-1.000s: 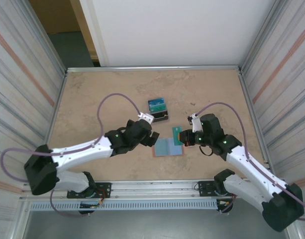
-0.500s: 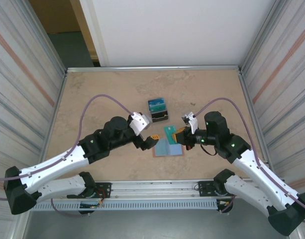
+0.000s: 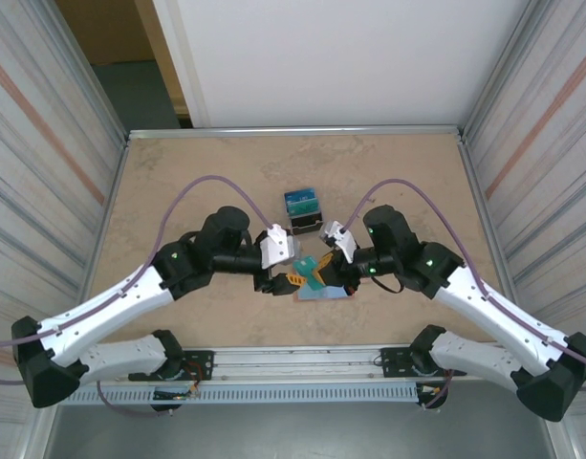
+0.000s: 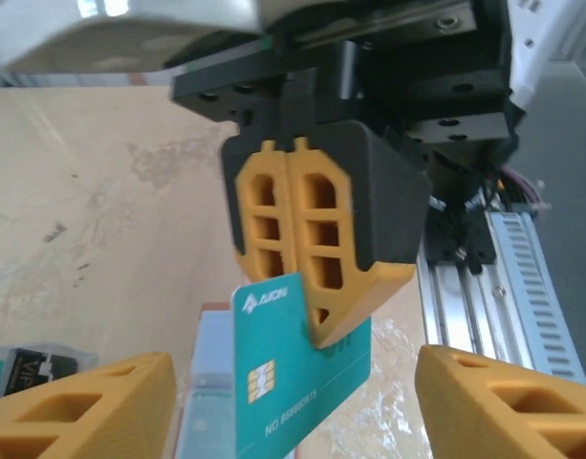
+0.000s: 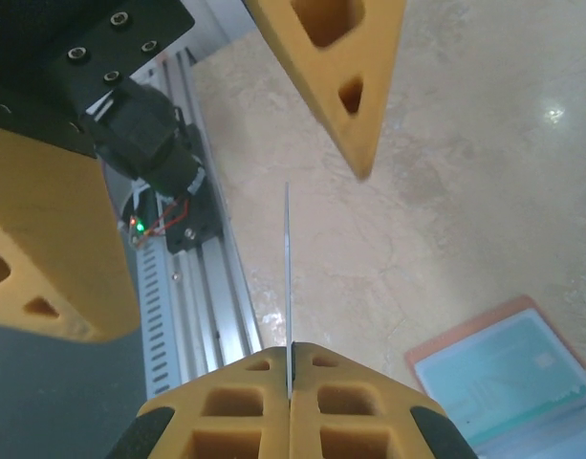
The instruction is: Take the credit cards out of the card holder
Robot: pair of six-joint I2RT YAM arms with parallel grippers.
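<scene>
My right gripper (image 3: 321, 271) is shut on a teal credit card (image 4: 293, 368) with a chip, held above the table by one edge. In the right wrist view the card (image 5: 288, 268) stands edge-on out of the closed right gripper (image 5: 290, 356). My left gripper (image 4: 293, 373) is open, with one finger on each side of the card and neither touching it. The card holder (image 3: 333, 293) lies open and flat on the table just below, salmon-pink rim with a light blue-grey inside (image 5: 508, 378).
A dark tiered stand (image 3: 305, 212) with teal cards stands just behind the grippers, its corner also in the left wrist view (image 4: 25, 368). The metal rail (image 5: 192, 287) runs along the table's near edge, well below both grippers.
The right gripper has lifted the teal card off the holder and carried it left. The left gripper has swung in to straddle it, its jaws narrowing.
</scene>
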